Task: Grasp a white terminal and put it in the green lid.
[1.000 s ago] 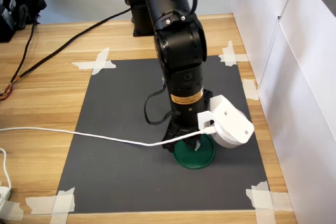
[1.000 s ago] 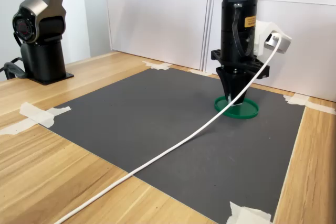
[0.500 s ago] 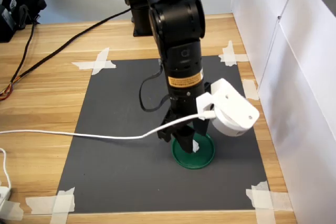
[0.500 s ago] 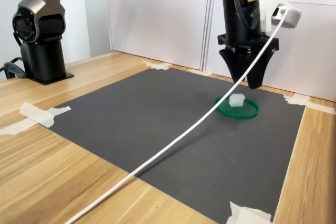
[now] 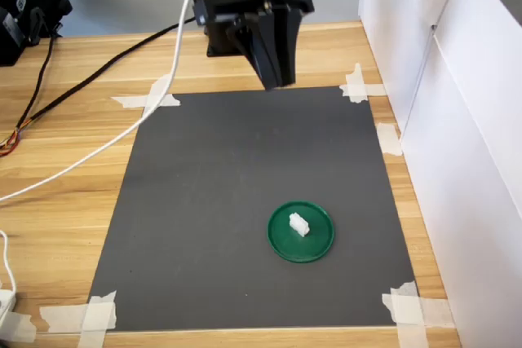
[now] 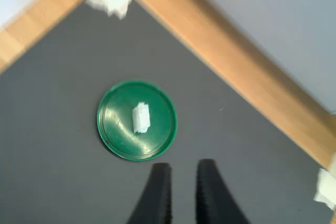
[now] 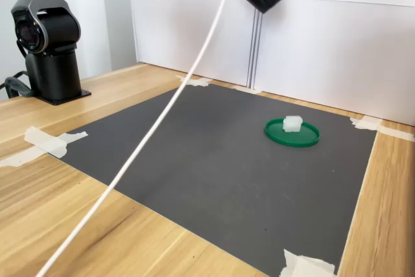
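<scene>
Our gripper [image 6: 182, 192] hangs high above the dark mat [image 5: 204, 201], its two black fingers [image 6: 159, 195] nearly together with only a narrow slit between them and nothing held. In the first exterior view it sits near the mat's far edge, well apart from the green lid [image 5: 318, 244].

We see the white terminal [image 5: 298, 223] lying inside the green lid, close to its middle, in both exterior views and the wrist view; the lid rests flat on the mat toward the first exterior view's lower right.

We judge the placing done, so the step in hand is a clean retreat. To do it well, we keep the arm clear of the lid, so nothing brushes the rim or knocks the light piece out. We also mind the white cable [image 7: 175, 105] slung from the wrist across the mat: it passes to the second exterior view's left of the lid, and we want it not to sweep over the lid.
</scene>
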### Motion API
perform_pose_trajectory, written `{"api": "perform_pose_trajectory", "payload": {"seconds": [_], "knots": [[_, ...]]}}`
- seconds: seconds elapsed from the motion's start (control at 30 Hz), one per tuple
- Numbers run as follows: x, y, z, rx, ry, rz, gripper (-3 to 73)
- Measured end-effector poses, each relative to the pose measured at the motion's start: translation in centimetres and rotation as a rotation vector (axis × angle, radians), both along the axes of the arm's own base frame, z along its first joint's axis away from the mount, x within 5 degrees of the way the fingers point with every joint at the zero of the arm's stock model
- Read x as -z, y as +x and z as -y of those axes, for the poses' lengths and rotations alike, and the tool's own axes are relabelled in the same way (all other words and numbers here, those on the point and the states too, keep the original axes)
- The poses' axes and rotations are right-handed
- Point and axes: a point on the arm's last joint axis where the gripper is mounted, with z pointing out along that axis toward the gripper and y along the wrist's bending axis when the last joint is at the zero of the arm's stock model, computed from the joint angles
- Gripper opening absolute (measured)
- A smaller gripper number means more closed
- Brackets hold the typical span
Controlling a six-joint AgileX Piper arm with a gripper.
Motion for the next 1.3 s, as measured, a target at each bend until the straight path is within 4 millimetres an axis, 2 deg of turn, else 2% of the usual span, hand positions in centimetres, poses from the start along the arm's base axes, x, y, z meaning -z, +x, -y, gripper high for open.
{"api": "perform_pose_trajectory", "payload": {"seconds": [0.1, 0.3, 0.43, 0.57, 0.77, 0.9, 1.1, 1.3], "knots": [[-0.7, -3.8, 1.2, 0.031, 0.087, 0.069, 0.3], [-0.6, -11.5, 3.6, 0.102, 0.329, 0.183, -1.8], [1.6, -15.6, 4.9, 0.126, 0.439, 0.242, -1.8], [4.5, -18.0, 5.8, 0.124, 0.444, 0.3, -1.8], [9.1, -18.8, 6.3, 0.131, 0.352, 0.299, -1.9], [10.9, -18.6, 6.0, 0.137, 0.401, 0.226, -1.9], [12.4, -18.4, 5.9, 0.173, 0.451, 0.15, -1.9], [12.4, -18.2, 6.6, 0.325, 0.445, 0.181, -2.1]]}}
